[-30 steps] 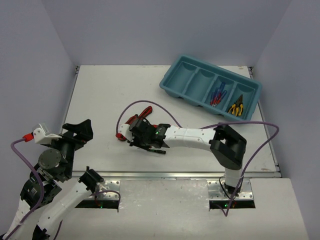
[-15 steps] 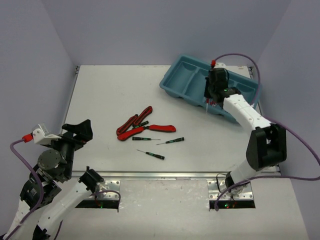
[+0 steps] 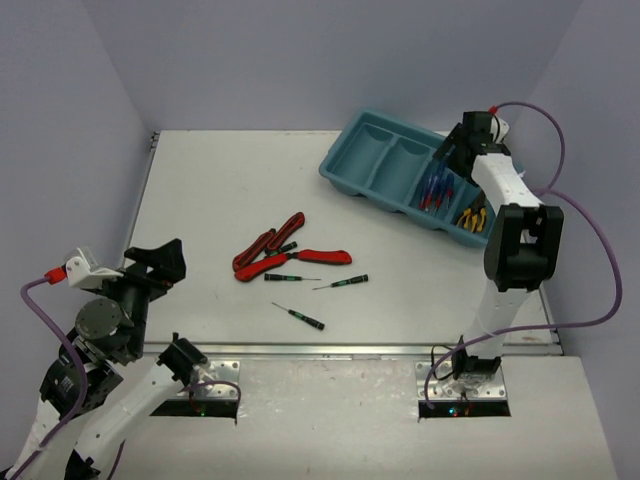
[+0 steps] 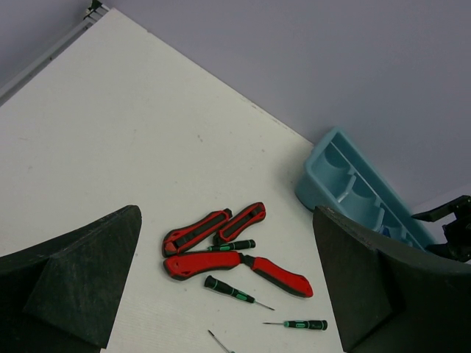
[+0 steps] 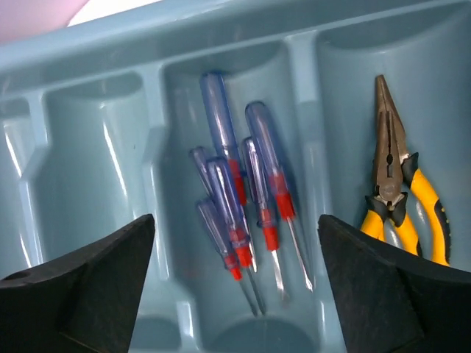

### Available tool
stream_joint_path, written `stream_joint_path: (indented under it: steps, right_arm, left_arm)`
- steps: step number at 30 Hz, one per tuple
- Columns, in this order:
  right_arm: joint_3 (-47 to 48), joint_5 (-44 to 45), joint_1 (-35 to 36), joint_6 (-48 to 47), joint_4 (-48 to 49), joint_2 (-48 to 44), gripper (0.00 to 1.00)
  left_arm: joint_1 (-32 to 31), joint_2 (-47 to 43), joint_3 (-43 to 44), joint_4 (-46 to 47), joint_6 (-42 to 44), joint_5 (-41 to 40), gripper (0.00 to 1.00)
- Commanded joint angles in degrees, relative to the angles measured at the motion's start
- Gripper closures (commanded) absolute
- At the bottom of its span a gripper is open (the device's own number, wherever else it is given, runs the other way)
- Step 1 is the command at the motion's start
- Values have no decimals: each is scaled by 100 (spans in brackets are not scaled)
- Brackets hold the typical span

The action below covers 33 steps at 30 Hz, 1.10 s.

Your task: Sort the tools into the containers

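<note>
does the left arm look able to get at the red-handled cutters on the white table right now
Likely yes: the open left claw faces the red-handled cutters, nothing stands between them on the white table, and the right claw is away over the teal plastic tray.

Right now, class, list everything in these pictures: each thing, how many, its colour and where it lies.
tray: one, teal, four compartments, far right of table
blue-and-red screwdrivers: about six, tray's third compartment from left
pliers: at least one, yellow-and-black handles, tray's right-end compartment
cutters: four, red-handled, mid-table
black-and-green screwdrivers: four, by the cutters
table: one, white, under everything
left arm: one, black-and-white, near left, jaws open
right arm: one, black-and-white, above tray, jaws open
</note>
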Motion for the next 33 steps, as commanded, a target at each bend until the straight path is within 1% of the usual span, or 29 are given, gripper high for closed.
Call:
stream_joint_path:
  steps: [1, 3, 4, 5, 6, 7, 8, 9, 11, 12, 14, 17, 18, 24, 27, 33]
  right_arm:
    - [92, -407, 369, -682, 84, -656, 8]
    - [-185, -874, 878, -1463, 222, -1066, 9]
    - [-307, -1057, 1150, -1812, 179, -1250, 9]
    - [-425, -1156, 1566, -2158, 7, -1411, 11]
    - [-541, -1186, 2105, -2501, -272, -1555, 13]
    - [-648, -1187, 2139, -2522, -290, -1639, 13]
    - [-762, -815, 2693, -2638, -555, -1710, 14]
    - [-1042, -701, 2968, -2645, -745, -1813, 16]
    - [-1448, -904, 3656, -2329, -826, -1905, 23]
    - [-1680, -1047, 3964, -2216, -826, -1942, 28]
    - [-2008, -1034, 4597, -1977, -799, -1890, 33]
    - [-2106, -946, 5409, -1729, -886, -1613, 40]
    - [-2086, -881, 5705, -1650, -900, -1512, 40]
    - [-1882, -584, 6825, -1236, -1006, -1061, 41]
    - [-1654, -448, 7157, -1070, -1131, -871, 41]
    - [-1342, -265, 7473, -794, -1204, -226, 42]
  left_arm:
    - [64, 96, 88, 181, 96, 69, 0]
    - [59, 139, 88, 208, 118, 86, 0]
    - [59, 161, 88, 213, 118, 87, 0]
    - [62, 180, 88, 216, 118, 81, 0]
    - [68, 197, 88, 216, 118, 70, 0]
    - [68, 198, 88, 216, 118, 69, 0]
    - [76, 206, 88, 216, 110, 69, 0]
    - [69, 198, 88, 208, 109, 61, 0]
    - [68, 178, 88, 189, 100, 44, 0]
    - [68, 165, 88, 182, 93, 50, 0]
    - [68, 135, 88, 188, 92, 58, 0]
    - [68, 127, 88, 190, 92, 60, 0]
    - [68, 133, 88, 190, 92, 54, 0]
    - [68, 70, 89, 172, 91, 61, 0]
    - [76, 41, 88, 172, 90, 69, 0]
    - [68, -30, 88, 172, 83, 69, 0]
